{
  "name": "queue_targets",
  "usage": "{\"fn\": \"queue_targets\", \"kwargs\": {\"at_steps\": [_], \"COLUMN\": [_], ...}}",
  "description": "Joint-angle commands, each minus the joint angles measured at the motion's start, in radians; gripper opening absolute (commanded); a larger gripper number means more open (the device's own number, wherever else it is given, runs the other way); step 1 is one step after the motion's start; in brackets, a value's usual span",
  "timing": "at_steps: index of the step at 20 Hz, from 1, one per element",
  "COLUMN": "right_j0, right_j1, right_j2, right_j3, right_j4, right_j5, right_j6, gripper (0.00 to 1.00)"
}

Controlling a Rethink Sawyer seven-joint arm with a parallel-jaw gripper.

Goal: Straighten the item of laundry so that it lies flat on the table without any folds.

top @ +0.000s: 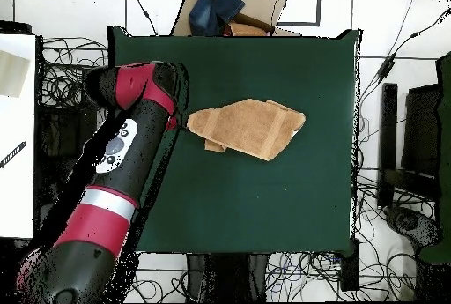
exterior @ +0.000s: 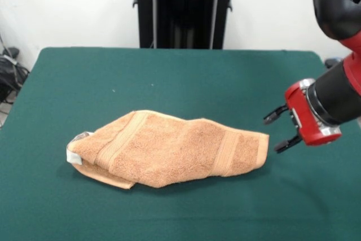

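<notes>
The item of laundry, an orange-tan terry towel, lies folded over itself in a long lump on the green table. Two woven bands cross it, and a white tag shows at its left end. My gripper hovers just right of the towel's right end, fingers pointing left toward it. It is open, holds nothing, and stands a small gap away from the cloth. In the overhead view the towel sits near the middle of the table, and the red arm covers the gripper beside its left end.
Beyond the table's top edge in the overhead view sit a cardboard box and a blue cloth. Cables lie on the floor around the table. A white surface stands to the left.
</notes>
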Motion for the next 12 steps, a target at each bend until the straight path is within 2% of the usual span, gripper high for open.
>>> {"fn": "queue_targets", "kwargs": {"at_steps": [1, 12], "right_j0": [-0.029, -0.032], "right_j1": [-0.005, -0.020], "right_j2": [0.153, 0.181], "right_j3": [0.111, 0.150], "right_j4": [-0.009, -0.012], "right_j5": [0.024, -0.017], "right_j6": [0.046, 0.016], "gripper": [1.00, 1.00]}}
